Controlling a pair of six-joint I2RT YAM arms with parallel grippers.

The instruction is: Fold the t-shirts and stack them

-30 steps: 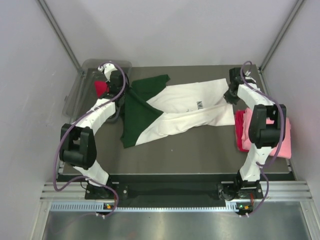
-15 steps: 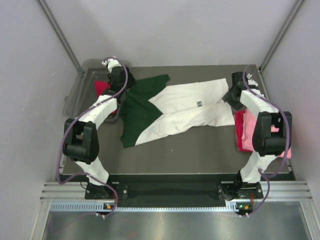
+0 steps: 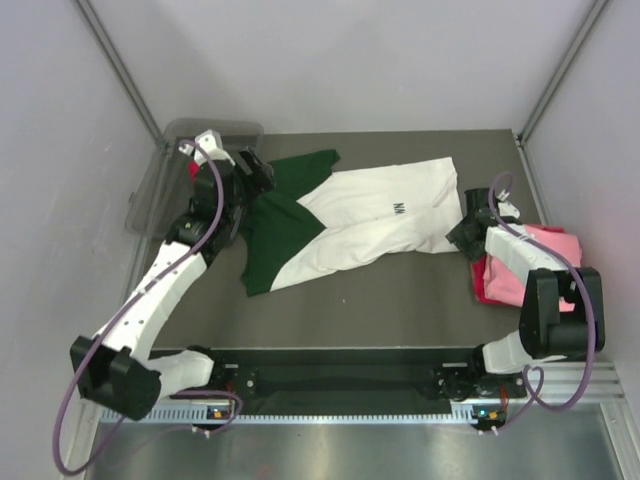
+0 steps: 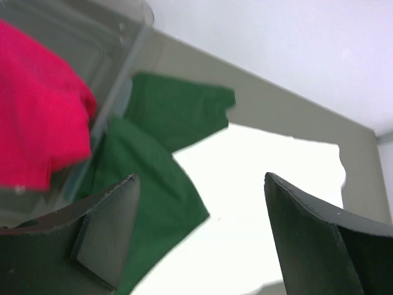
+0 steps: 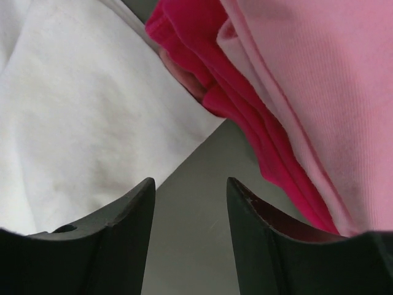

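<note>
A white t-shirt (image 3: pixel 370 225) with dark green sleeves and small black chest print lies spread slantwise across the middle of a dark table (image 3: pixel 400 300). It is loosely part-folded, with the green cloth bunched at its left end.

The left gripper (image 3: pixel 258 176) hangs over that green end with its jaws wide apart and nothing between them. Just left of the shirt stands a clear bin (image 3: pixel 150 190) with a red t-shirt (image 4: pixel 37 123) inside.

At the shirt's right edge the right gripper (image 5: pixel 190 184) sits low, its jaws moderately parted and empty. Bare table shows between them.

Touching that edge, or nearly so, is a folded pink t-shirt (image 3: pixel 540 262) on top of a red one (image 3: pixel 482 280).

Risk: a grab at the right hem could catch the red fold too and drag the stack. The bunched green end could make any fold come out crooked.
</note>
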